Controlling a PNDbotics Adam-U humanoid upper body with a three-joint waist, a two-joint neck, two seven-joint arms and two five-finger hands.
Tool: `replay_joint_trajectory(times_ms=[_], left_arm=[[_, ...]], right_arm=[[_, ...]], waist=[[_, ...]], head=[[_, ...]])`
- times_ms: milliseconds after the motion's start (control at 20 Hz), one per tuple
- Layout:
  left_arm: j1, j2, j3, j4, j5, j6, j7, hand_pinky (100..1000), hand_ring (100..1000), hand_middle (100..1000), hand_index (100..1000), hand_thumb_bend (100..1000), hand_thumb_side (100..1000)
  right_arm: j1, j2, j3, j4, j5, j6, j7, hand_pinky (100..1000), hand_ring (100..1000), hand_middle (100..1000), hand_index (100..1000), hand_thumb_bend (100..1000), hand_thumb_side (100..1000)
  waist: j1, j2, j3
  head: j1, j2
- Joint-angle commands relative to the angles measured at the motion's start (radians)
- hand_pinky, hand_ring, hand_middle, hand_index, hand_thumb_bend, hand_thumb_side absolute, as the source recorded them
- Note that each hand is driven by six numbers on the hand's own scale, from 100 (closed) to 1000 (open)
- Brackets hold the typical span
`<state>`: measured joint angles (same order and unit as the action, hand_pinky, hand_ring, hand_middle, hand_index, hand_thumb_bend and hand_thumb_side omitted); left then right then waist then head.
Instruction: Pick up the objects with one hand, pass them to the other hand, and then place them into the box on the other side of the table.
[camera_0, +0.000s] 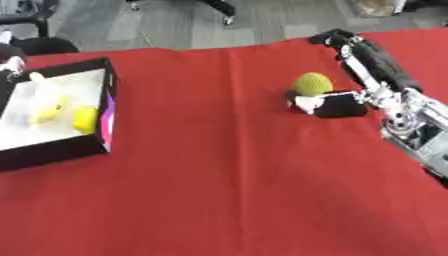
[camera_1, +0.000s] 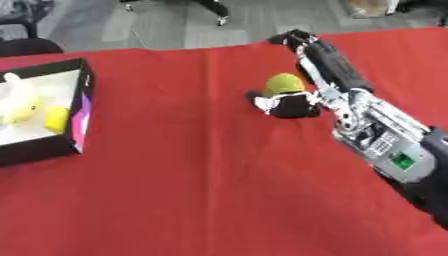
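Red cloth covers the worktop (camera_0: 219, 175) from edge to edge, with grey floor showing beyond its far side. At the left sits an open box (camera_0: 107, 107), black on the outside and white within, its near right corner showing a patch of purple and pink. Inside the box lie a pale yellow soft toy (camera_1: 19, 107) with a white top and, just beside it toward the right wall, a small yellow block-shaped object (camera_0: 85, 119). A broad stretch of bare red cloth separates the box from the action on the right.

Right of centre, toward the far edge of the worktop, a yellow-green ball (camera_0: 312, 83) with a rough-looking surface rests just beyond the right robot hand (camera_1: 293, 106). The black hand, marked with a white patch near the fingertips, is spread open, its thumb in front of the lower part of the ball, which pokes out above the thumb. The ball still touches the cloth. Behind the hand, the black and silver right arm (camera_1: 376, 135) runs down toward the lower right corner, a small green light visible on its casing in the right eye view. The left robot hand appears only in part, at the left edge of the left eye view.
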<state>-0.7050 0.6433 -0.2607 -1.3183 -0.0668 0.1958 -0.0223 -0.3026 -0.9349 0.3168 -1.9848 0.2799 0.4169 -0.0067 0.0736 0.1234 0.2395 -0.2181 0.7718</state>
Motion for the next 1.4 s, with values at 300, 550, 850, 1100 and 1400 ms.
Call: replay_joint_trajectory(times_ms=[300, 550, 850, 1100, 1400], left_arm=[[0.013, 0.054, 0.028, -0.161, 0.106, 0.023, 0.041, 870, 707, 683, 784, 100, 681], [0.015, 0.055, 0.028, -0.216, 0.136, 0.024, 0.065, 871, 709, 688, 782, 100, 682], [0.016, 0.055, 0.025, -0.260, 0.153, 0.028, 0.078, 871, 708, 686, 780, 100, 679], [0.014, 0.045, 0.026, -0.274, 0.166, 0.029, 0.091, 871, 704, 680, 775, 100, 679], [0.011, 0.022, 0.023, -0.312, 0.195, 0.023, 0.097, 871, 700, 677, 772, 100, 683]], right_arm=[[0.078, -0.198, -0.137, -0.015, -0.138, -0.057, 0.162, 849, 911, 889, 874, 440, 363], [0.122, -0.252, -0.186, -0.015, -0.171, -0.031, 0.182, 868, 933, 913, 880, 448, 331], [0.142, -0.277, -0.233, -0.015, -0.205, 0.016, 0.146, 856, 926, 899, 876, 445, 273], [0.140, -0.284, -0.245, -0.015, -0.221, 0.032, 0.105, 842, 919, 889, 876, 447, 244], [0.157, -0.294, -0.263, -0.015, -0.230, 0.046, 0.080, 839, 919, 890, 878, 461, 219]], waist=[[-0.017, 0.022, 0.013], [-0.014, 0.039, 0.028], [-0.013, 0.058, 0.041], [-0.010, 0.070, 0.053], [-0.004, 0.090, 0.091]], head=[[-0.032, -0.002], [-0.054, -0.007], [-0.074, -0.031], [-0.094, -0.051], [-0.134, -0.070]])
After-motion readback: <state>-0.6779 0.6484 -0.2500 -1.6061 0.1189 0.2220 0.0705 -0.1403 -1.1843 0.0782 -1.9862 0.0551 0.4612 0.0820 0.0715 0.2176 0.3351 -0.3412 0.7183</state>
